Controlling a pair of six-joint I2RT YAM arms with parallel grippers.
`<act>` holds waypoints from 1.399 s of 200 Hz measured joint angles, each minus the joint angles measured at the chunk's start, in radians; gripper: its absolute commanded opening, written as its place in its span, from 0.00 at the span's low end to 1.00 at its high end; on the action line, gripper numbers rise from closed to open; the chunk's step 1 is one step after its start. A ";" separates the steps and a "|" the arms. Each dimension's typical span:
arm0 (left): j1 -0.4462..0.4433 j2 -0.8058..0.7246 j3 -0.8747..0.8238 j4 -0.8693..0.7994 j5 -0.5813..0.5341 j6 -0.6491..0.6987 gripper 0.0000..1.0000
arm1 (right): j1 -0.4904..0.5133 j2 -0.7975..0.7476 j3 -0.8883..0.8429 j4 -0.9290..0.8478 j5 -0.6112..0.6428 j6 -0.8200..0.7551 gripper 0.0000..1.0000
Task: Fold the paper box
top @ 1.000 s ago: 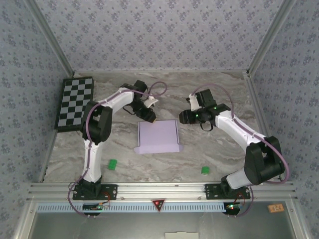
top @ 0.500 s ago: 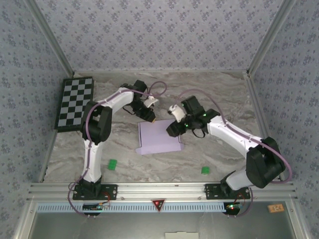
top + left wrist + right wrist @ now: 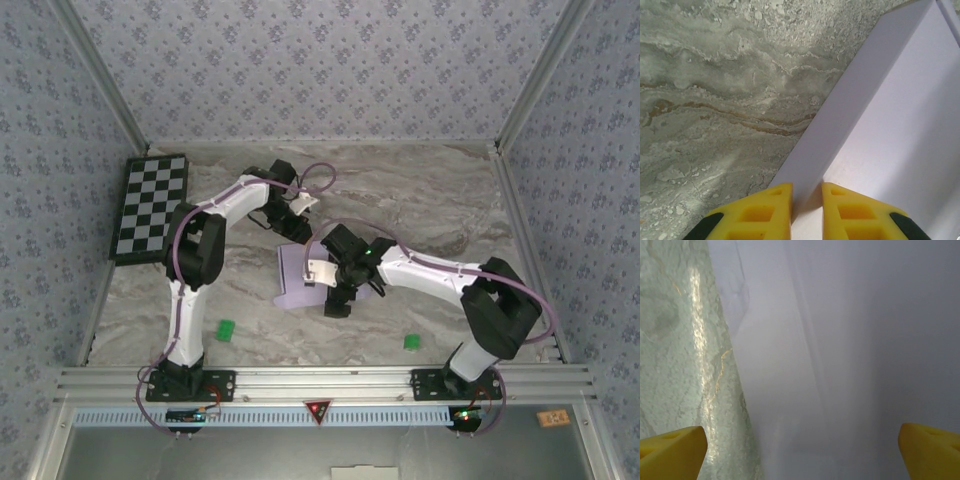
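Note:
The pale lavender paper box [image 3: 296,276] lies mid-table, partly folded, with a raised wall along its far-left edge. My left gripper [image 3: 298,233] sits at the box's far-left corner. In the left wrist view its yellow fingers [image 3: 765,212] are closing around that upright wall of the paper box [image 3: 860,100], the card not yet pinched between them at the left gripper [image 3: 806,210]. My right gripper [image 3: 336,295] hovers low over the box's near right part and hides it. In the right wrist view the right gripper [image 3: 802,450] is open wide, with the blurred lavender paper box [image 3: 840,340] close below.
A black-and-white checkerboard [image 3: 150,205] lies at the far left of the marble table [image 3: 430,190]. Two small green pieces sit near the front, one left [image 3: 226,329] and one right [image 3: 411,342]. Patterned walls enclose the table on three sides.
My right arm has swung left from beside the box's right edge to over the box, and now covers its near right part. The left gripper has narrowed and is still closing.

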 measured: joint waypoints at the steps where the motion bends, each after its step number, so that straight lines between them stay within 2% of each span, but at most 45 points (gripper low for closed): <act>1: 0.000 0.000 0.000 0.000 0.000 0.000 0.20 | 0.000 0.002 0.000 0.000 0.001 -0.003 1.00; 80: -0.006 0.003 0.014 -0.003 -0.030 -0.003 0.18 | 0.019 0.013 0.017 0.023 0.078 -0.121 1.00; 131: -0.006 0.011 0.037 -0.004 -0.057 -0.004 0.16 | 0.000 0.013 0.088 -0.003 0.067 -0.166 0.98; 193: -0.006 0.018 0.050 -0.005 -0.074 -0.003 0.14 | -0.001 0.013 0.093 -0.055 0.045 -0.231 0.98; 280: -0.008 0.020 0.058 -0.006 -0.091 0.002 0.07 | -0.026 0.023 0.044 0.016 0.084 -0.344 0.99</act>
